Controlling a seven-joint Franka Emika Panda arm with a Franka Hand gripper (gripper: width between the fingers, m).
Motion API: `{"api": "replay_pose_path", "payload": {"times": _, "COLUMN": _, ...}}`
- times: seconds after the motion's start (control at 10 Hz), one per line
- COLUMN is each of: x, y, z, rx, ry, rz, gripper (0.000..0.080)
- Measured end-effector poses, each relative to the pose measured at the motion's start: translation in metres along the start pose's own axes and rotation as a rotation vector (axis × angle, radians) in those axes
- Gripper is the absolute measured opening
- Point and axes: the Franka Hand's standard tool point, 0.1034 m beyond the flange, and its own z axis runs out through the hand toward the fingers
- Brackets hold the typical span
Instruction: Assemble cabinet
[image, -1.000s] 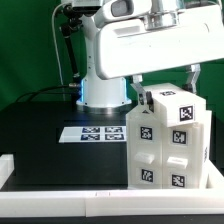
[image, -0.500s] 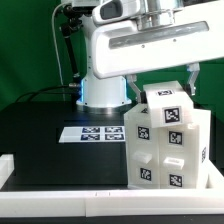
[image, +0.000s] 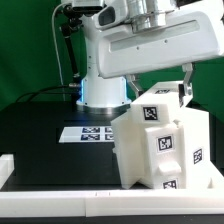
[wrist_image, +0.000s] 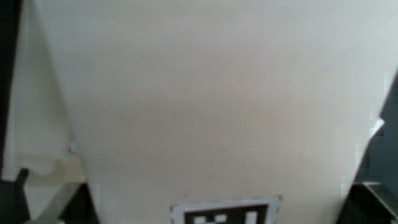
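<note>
The cabinet (image: 165, 145), a large white box with black-and-white tags on its faces, is at the exterior view's right, turned with one corner toward the camera. My gripper (image: 159, 92) is straight above it. One dark finger (image: 133, 90) and the other finger (image: 185, 86) sit on either side of the cabinet's top, shut on it. In the wrist view a plain white face of the cabinet (wrist_image: 214, 110) fills the frame, with part of a tag (wrist_image: 231, 213) at the edge. Dark parts of the fingers show in the bottom corners there.
The marker board (image: 92, 133) lies flat on the black table (image: 40, 125), just beside the cabinet toward the exterior view's left. A white raised rail (image: 60, 192) runs along the table's near edge. The arm's base (image: 100, 92) stands behind.
The cabinet has turned in my grip, so a corner now faces the camera and different tagged faces show. The gripper has rotated with it and shifted slightly toward the exterior view's left.
</note>
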Motion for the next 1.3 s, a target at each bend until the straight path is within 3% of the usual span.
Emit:
{"api": "replay_pose_path", "payload": {"times": 0.5, "x": -0.014, "y": -0.007, "z": 0.001, "rx": 0.005, "ry": -0.018, "rz": 0.411, "gripper": 0.0558}}
{"api": "replay_pose_path", "payload": {"times": 0.8, "x": -0.02, "y": -0.013, "z": 0.002, "rx": 0.033, "ry": -0.047, "rz": 0.71, "gripper": 0.0558}}
{"api": "replay_pose_path", "payload": {"times": 1.1, "x": -0.03, "y": -0.02, "z": 0.003, "rx": 0.018, "ry": -0.076, "rz": 0.972, "gripper": 0.0558}}
{"api": "replay_pose_path", "payload": {"times": 1.3, "x": -0.032, "y": -0.02, "z": 0.004, "rx": 0.021, "ry": -0.102, "rz": 1.147, "gripper": 0.0558}}
